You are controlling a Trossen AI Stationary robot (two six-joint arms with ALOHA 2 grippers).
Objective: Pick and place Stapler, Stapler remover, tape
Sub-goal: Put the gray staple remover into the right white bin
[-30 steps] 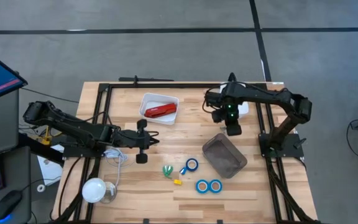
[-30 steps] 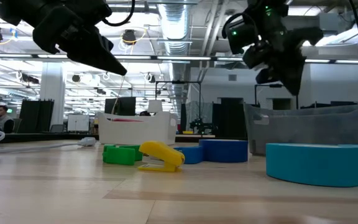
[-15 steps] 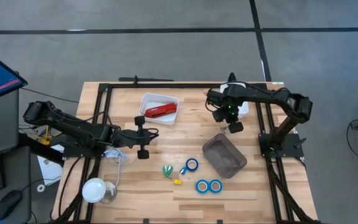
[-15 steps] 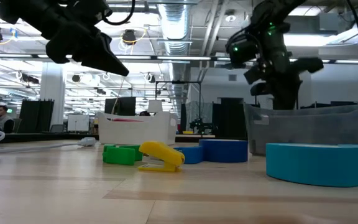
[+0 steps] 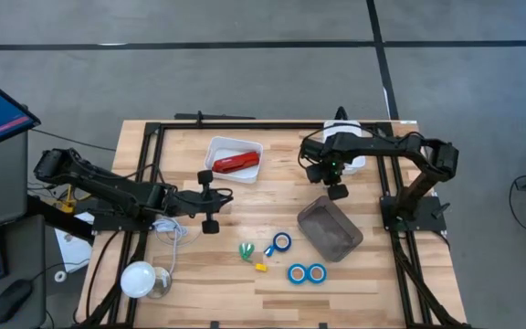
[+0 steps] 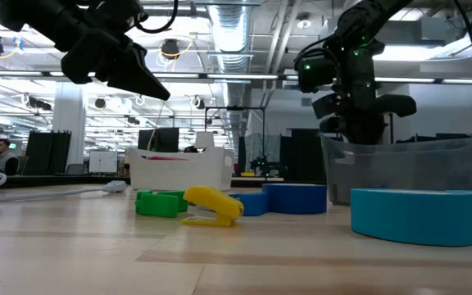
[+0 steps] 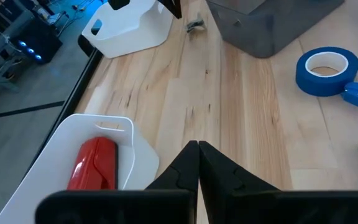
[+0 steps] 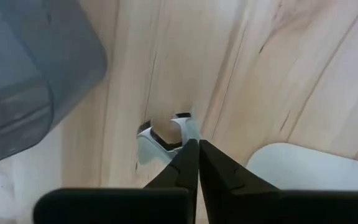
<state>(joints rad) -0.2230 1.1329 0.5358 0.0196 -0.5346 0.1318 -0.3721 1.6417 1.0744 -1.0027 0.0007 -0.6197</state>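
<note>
R gripper [image 8: 192,144] fingers pressed together, empty, tips over small metal clip [image 8: 166,134] on wood by grey bin [image 5: 331,228]. L gripper [image 7: 197,146] pressed shut too, near white tray [image 5: 236,145] w/ red stapler [image 5: 236,163]. Blue tape rolls [image 5: 306,272] at front.

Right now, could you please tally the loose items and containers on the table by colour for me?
Red stapler: 1
Blue tape rolls: 3
Green piece: 1
Yellow piece: 1
White trays: 2
Grey bin: 1
Small metal piece: 1
Blue piece: 1
Total: 11
</note>
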